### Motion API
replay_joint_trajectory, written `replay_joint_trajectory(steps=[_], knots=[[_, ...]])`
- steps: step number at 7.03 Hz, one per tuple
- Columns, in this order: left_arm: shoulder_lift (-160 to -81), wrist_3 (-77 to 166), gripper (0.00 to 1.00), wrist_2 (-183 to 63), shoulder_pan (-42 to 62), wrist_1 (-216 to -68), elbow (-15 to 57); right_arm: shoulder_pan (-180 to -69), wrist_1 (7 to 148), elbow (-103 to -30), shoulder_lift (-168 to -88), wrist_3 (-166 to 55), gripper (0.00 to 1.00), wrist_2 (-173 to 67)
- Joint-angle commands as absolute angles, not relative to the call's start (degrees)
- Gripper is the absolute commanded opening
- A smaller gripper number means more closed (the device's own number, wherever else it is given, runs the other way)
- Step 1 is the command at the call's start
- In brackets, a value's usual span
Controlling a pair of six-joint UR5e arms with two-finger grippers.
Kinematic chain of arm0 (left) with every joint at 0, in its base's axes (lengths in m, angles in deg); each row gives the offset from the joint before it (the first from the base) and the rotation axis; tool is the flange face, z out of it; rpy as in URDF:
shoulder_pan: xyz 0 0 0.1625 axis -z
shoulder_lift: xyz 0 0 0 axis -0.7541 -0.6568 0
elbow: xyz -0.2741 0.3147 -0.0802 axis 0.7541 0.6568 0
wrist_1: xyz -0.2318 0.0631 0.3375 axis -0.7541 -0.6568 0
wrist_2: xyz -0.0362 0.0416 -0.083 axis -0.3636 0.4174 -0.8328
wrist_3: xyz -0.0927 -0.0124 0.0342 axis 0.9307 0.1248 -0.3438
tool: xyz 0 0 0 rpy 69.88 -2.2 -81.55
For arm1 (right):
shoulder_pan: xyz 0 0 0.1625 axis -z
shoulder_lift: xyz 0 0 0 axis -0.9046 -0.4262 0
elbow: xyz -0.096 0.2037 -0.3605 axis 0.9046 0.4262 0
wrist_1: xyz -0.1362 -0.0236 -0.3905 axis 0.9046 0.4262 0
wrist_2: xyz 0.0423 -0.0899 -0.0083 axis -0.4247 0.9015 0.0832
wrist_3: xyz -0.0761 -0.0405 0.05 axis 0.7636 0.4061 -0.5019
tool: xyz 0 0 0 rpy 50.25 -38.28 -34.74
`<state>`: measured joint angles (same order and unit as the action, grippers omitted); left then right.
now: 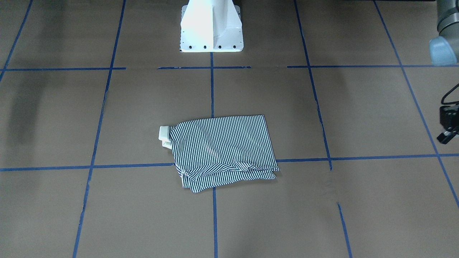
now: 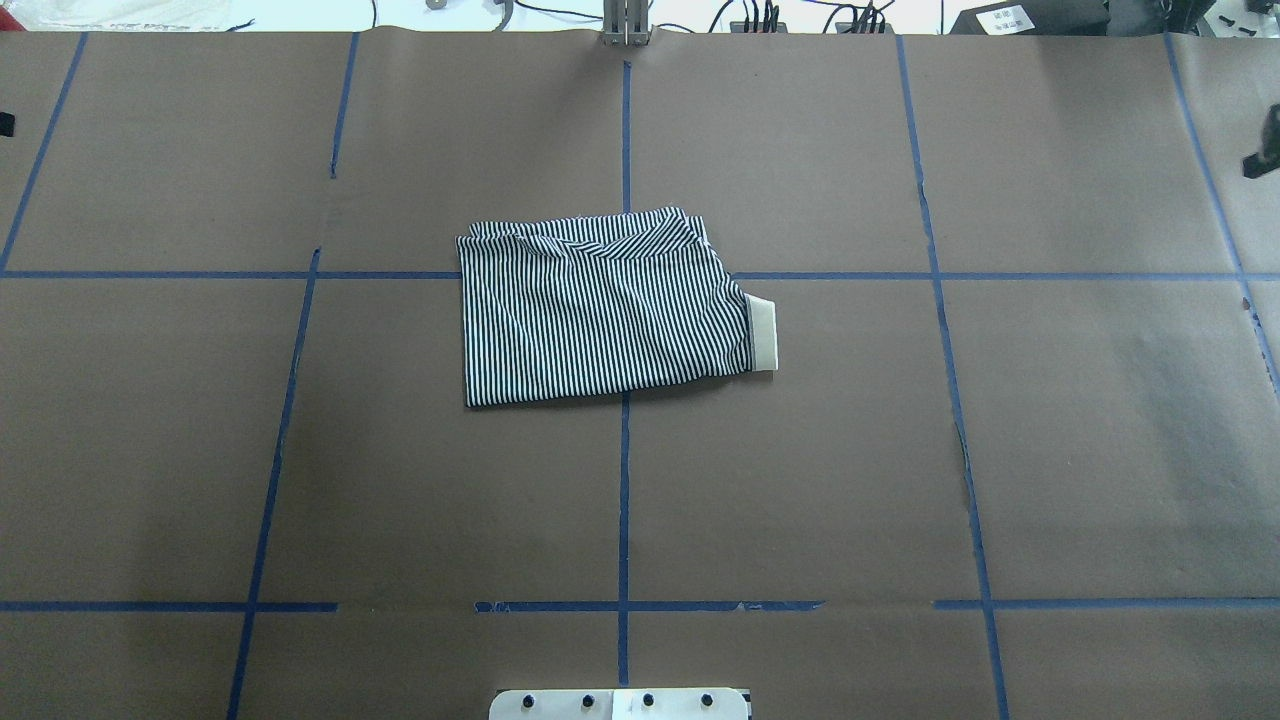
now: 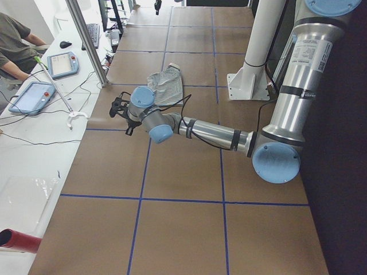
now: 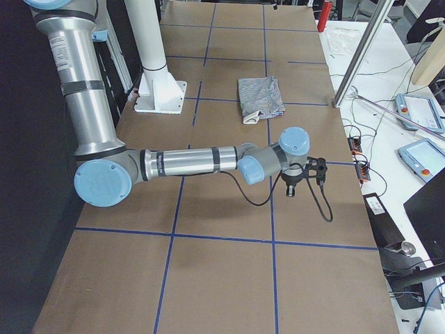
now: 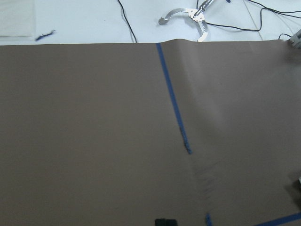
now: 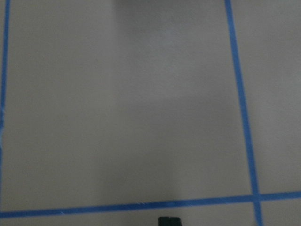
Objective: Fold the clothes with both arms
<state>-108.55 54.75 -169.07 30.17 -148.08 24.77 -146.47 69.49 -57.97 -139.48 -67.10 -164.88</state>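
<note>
Left tool (image 5: 164, 221) and right tool (image 6: 169, 220) are closed, holding nothing.

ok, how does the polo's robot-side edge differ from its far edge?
The polo shirt's robot-side edge runs straight and flat; its far edge is rumpled. The robot-side edge looks like one clean fold; the far edge shows offset layers. Both are striped.

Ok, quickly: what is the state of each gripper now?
Left gripper: closed; not holding the shirt.
Right gripper: closed; not holding it either.
</note>
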Motion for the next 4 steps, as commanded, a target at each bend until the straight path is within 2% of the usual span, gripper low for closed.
replay_joint_trajectory(steps=[1,2,3,4], knots=[[-104.6,30.8,0.32,-168.7,39.7,-125.1,32.1,-150.1,74.3,-60.3,-148.5,-49.3,0.37,-164.2],[-104.1,23.0,0.51,-168.8,41.1,-116.9,31.4,-151.0,80.3,-64.9,-150.5,-47.1,0.99,-164.3],[-99.9,21.1,1.0,-169.9,41.3,-112.8,31.7,-150.8,86.4,-72.3,-153.2,-47.1,1.0,-164.3],[-93.9,21.0,1.0,-175.1,41.3,-113.5,31.9,-150.6,92.0,-76.8,-153.9,-47.0,1.0,-164.2]])
